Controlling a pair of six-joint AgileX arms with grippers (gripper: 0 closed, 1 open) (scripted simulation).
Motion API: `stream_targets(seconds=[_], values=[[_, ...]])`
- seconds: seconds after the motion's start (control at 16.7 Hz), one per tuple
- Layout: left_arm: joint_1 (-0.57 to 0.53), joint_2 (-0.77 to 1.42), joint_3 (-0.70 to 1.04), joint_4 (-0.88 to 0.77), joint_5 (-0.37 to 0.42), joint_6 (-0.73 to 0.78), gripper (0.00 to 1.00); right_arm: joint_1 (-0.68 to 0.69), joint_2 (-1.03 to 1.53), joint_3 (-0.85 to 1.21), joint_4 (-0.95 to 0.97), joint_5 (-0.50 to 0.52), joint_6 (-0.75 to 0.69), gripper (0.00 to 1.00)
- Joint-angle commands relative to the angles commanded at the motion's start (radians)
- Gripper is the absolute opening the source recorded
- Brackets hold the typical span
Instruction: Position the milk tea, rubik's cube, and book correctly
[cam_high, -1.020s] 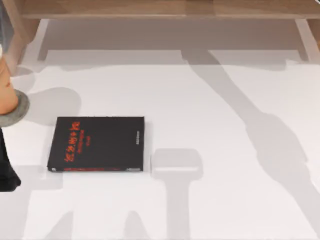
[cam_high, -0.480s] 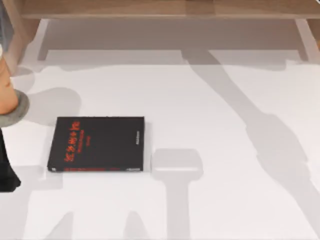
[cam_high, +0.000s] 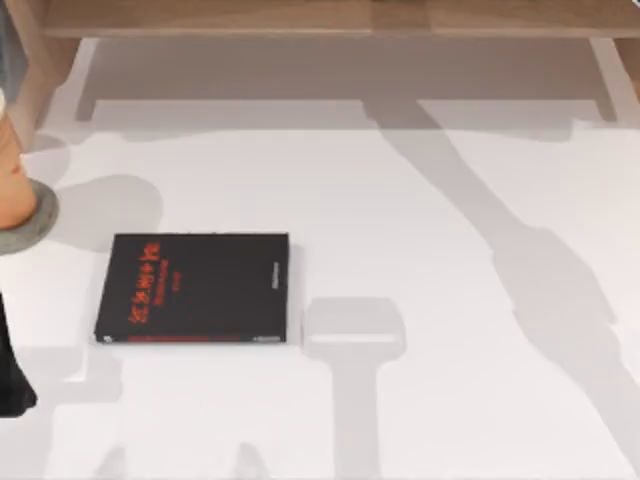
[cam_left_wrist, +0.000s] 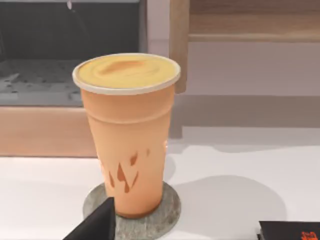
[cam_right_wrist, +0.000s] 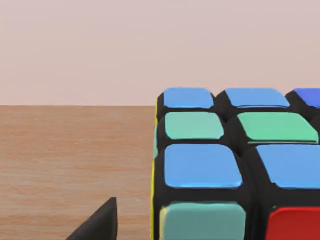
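We judge the step in hand to be the rubik's cube (cam_right_wrist: 235, 170) placement on the right side, w/ the milk tea (cam_left_wrist: 127, 135) apparently done on the left. The cube sits right in front of our right gripper (cam_right_wrist: 97, 225), very close, resting on a brown wooden surface (cam_right_wrist: 75, 160) that looks like a shelf rather than the white counter (cam_high: 420, 200); one dark fingertip shows low beside the cube's yellow-edged corner, apart from it, and we cannot tell how far the jaws are spread or whether they hold anything. To do it well: if the cube is set, we should check it's flat on the wood, then pull straight away w/o brushing that corner, since a nudge could twist it. The milk tea stands upright on the grey coaster (cam_left_wrist: 165, 210) just ahead of our left gripper (cam_left_wrist: 97, 227); one finger shows near the coaster rim, not touching the cup, opening unclear too. Same care there: retreat away from the cup, no sideways sweep. The black book (cam_high: 195, 288) lies flat on the counter nearby, so the left arm's path should clear it.
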Motion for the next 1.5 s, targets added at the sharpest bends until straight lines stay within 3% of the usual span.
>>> stream_targets(seconds=[0.54,0.78,1.14,1.5], values=[[0.002,-0.078,0.012,-0.086,0.002,-0.001,1.0,0.0,-0.009,-0.009,0.0,-0.002,0.0,1.0],[0.002,-0.078,0.012,-0.086,0.002,-0.001,1.0,-0.032,-0.136,-0.138,0.006,-0.035,0.0,1.0],[0.002,-0.078,0.012,-0.086,0.002,-0.001,1.0,-0.129,-0.551,-0.578,0.025,-0.137,-0.002,1.0],[0.002,-0.078,0.012,-0.086,0.002,-0.001,1.0,-0.261,-1.106,-1.16,0.054,-0.279,-0.006,1.0]])
